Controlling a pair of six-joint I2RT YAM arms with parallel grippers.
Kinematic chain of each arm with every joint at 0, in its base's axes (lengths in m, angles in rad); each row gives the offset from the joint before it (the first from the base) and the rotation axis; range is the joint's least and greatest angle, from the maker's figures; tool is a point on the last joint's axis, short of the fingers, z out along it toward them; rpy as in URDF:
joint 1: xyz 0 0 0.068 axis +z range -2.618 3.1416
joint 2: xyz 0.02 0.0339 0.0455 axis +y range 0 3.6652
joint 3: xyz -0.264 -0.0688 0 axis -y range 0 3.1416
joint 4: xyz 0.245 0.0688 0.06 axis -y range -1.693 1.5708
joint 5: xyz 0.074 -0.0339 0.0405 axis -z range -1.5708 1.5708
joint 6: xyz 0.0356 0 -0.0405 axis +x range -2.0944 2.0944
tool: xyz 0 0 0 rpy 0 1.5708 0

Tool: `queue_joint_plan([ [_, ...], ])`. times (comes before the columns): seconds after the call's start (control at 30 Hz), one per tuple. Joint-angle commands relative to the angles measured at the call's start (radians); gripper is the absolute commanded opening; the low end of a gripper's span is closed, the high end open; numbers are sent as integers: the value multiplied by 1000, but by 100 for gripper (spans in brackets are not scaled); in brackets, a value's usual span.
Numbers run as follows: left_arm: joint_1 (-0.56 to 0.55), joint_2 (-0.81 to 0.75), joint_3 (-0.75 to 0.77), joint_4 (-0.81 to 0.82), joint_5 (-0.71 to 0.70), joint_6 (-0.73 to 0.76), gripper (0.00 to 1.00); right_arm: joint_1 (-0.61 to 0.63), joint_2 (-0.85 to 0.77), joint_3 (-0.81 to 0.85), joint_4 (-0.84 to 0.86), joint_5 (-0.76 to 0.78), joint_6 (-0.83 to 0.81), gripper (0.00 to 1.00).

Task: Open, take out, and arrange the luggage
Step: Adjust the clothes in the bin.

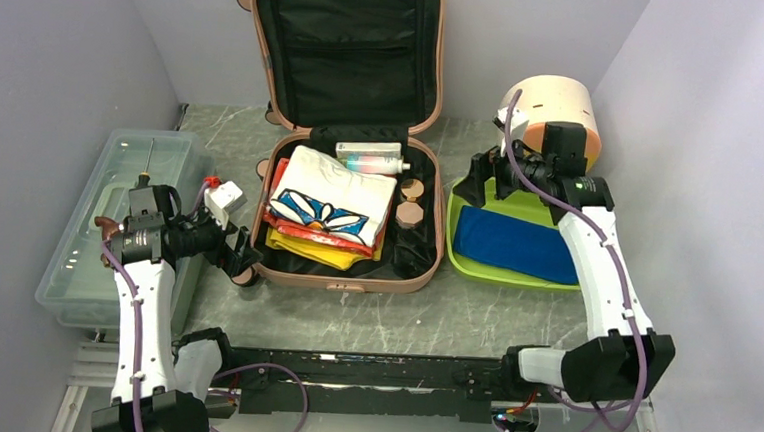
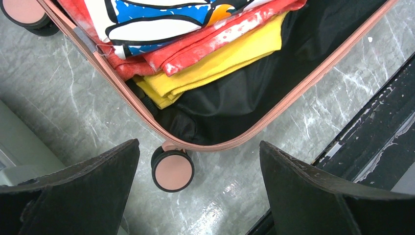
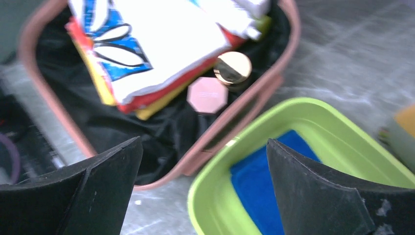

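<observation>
The salmon-pink luggage (image 1: 339, 279) lies open mid-table, its black-lined lid (image 1: 348, 44) standing against the back wall. Inside are folded clothes (image 1: 329, 198), a bottle (image 1: 371, 158) and two small pink compacts (image 1: 410, 215). My left gripper (image 1: 240, 257) is open at the case's front left corner. In the left wrist view the left gripper (image 2: 198, 144) has a pink wheel (image 2: 172, 170) and bare table between its fingers. My right gripper (image 1: 480, 182) is open and empty. In the right wrist view it (image 3: 203, 142) hangs over the gap between the luggage rim (image 3: 259, 98) and the tray.
A lime-green tray (image 1: 475, 270) holding a folded blue cloth (image 1: 512, 244) sits right of the case. A clear plastic bin (image 1: 85, 258) stands at the left. A tan and orange cylinder (image 1: 555, 111) is at the back right. A black rail (image 1: 369, 370) runs along the near edge.
</observation>
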State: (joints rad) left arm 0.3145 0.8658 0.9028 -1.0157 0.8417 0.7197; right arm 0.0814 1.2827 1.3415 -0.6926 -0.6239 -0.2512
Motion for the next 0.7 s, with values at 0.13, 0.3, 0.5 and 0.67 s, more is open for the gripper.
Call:
queue_joint_plan([
  [0.13,1,16,55,-73,95,141,99,33,57,-40,177,-414,116,100],
  [0.3,-59,103,187,-122,92,241,99,67,45,-127,254,-416,103,100],
  [0.5,-361,193,267,-16,-102,173,99,73,39,-184,275,-413,74,100],
  [0.67,-650,354,340,33,-354,149,99,73,26,-214,297,-412,68,100],
])
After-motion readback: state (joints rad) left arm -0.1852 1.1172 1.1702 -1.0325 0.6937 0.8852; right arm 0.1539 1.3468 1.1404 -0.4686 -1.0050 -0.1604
